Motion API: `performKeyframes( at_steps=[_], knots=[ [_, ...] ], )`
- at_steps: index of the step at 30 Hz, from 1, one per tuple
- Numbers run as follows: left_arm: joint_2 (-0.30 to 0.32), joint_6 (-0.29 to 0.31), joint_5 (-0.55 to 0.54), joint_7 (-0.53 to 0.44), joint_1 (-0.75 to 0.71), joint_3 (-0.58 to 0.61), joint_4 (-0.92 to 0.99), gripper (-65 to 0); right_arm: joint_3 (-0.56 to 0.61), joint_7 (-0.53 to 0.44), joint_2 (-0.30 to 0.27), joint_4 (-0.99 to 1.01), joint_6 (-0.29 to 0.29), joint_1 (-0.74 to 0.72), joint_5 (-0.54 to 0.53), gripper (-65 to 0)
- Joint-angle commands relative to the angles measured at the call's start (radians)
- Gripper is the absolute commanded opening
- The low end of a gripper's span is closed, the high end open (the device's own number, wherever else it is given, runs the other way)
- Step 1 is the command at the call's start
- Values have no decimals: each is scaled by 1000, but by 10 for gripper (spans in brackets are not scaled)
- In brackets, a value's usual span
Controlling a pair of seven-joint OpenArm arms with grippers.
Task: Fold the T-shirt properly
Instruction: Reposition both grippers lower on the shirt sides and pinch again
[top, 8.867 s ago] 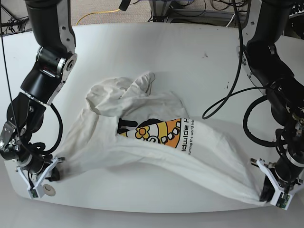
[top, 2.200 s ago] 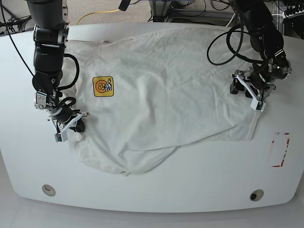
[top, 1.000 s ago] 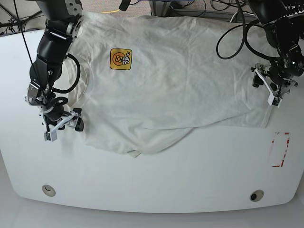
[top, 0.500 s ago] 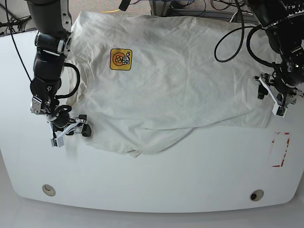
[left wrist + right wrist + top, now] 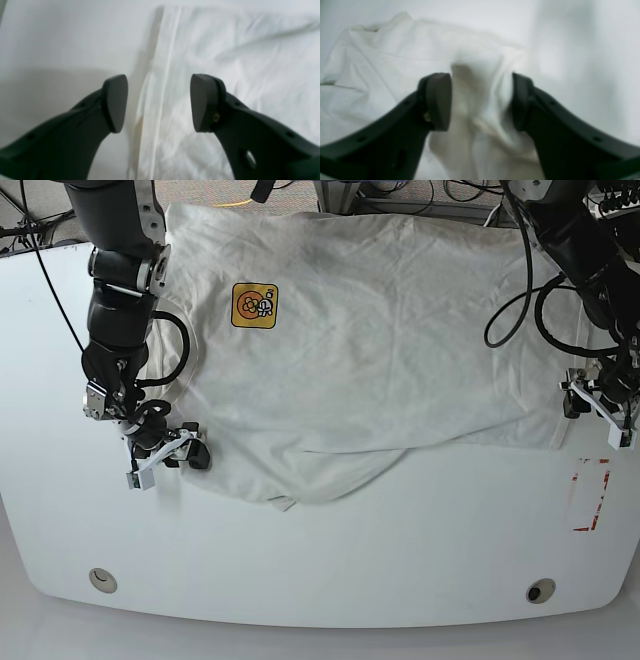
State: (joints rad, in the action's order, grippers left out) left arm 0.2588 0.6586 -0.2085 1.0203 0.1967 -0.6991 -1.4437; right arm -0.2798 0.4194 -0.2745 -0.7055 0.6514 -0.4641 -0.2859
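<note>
Item: large white cotton T-shirt [image 5: 380,350] with a small yellow-orange square logo [image 5: 254,305], lying spread over the far half of the white desk [image 5: 330,580], logo side up. Its far edge runs off the desk's back rim; its near edge is uneven, with a loose flap bunched at the near side toward the right arm's end.

Right pincer [image 5: 165,460]: low at the shirt's near corner on the base view's left. The right wrist view shows a raised ridge of cloth standing between the dark pads [image 5: 437,100], which sit close on either side of it. Whether they have already clamped the cloth cannot be told; the pincer [image 5: 480,102] appears partway through closing.

Left pincer [image 5: 597,402]: at the shirt's opposite side edge. Jaws wide apart, nothing between them but air; in the left wrist view the hemmed edge of the cloth [image 5: 160,75] runs straight under the gap, one pad [image 5: 115,102] over bare desk, the other over fabric.

Step in hand, as judged: taking hold of the two side points of the garment ahead of a fold.

Next move calls for: the right pincer to pinch the ridge fully; the left pincer [image 5: 158,102] to drop onto the hem and close on it, catching the edge layers without sliding off onto the desk.
</note>
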Motion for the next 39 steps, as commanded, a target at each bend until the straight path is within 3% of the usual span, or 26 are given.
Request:
performKeyframes(
  at_steps=[1,7,9,13,20,28,31,36,39],
  knots=[
    [30,-13,-7,-22,39,-6,48,-278,1,16,-7,-10,1,-17,4,-377],
    [50,-16,1,-117,111,-4,229,-271,1,16,-7,-10,1,-14,4,-528],
    [61,-46,22,-133,126,-3,288,-225,1,16,-7,-10,1,-12,4,-556],
    [69,-79,59,-215,151,-3,367,-160,1,16,-7,-12,1,-12,4,-550],
    [95,-76,63,-260,155,95,466,-157,1,16,-9,-13,3,-12,4,-550],
    [60,-76,63,-260,163,138,489,-160,1,16,-7,-59,3,5,0,-553],
    [55,-76,63,-260,160,166,489,-256,1,16,-7,-59,3,5,0,-556],
    [30,-76,71,-262,159,186,489,-626,0,16,-7,-59,3,9,-2,-556],
    [29,-76,65,-262,159,209,485,-650,-2,16,-7,-59,3,9,-2,-556]
  ],
)
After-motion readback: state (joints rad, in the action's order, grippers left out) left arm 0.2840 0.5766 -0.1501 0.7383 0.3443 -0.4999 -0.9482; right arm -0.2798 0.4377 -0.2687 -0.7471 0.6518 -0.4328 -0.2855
